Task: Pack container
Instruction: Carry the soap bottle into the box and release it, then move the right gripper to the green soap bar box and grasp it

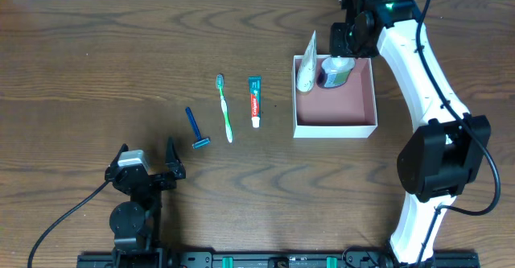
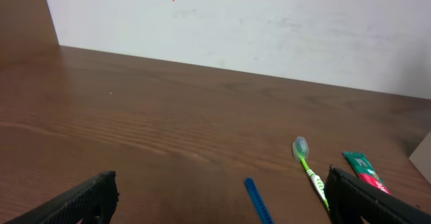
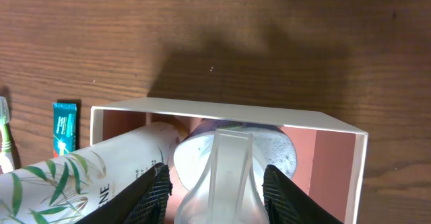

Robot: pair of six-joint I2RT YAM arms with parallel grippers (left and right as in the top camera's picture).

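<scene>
Container [image 1: 348, 107] holds tube [image 1: 305, 73] and bottle [image 1: 338, 73]; right claw [image 3: 214, 183] releases bottle; left claw [image 1: 146, 157] open, empty

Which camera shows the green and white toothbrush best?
Overhead: the green and white toothbrush lies whole there. Left wrist shows its head and part of the handle; right wrist catches only a sliver at the frame edge.

On my desk [image 1: 96, 59] lie a blue razor [image 1: 195, 129], green toothbrush [image 1: 224, 107] and toothpaste [image 1: 255, 101], side by side, apart; further right, a leaf-printed tube [image 1: 306, 71] stands just beside a clear-capped bottle [image 1: 335, 76]
</scene>
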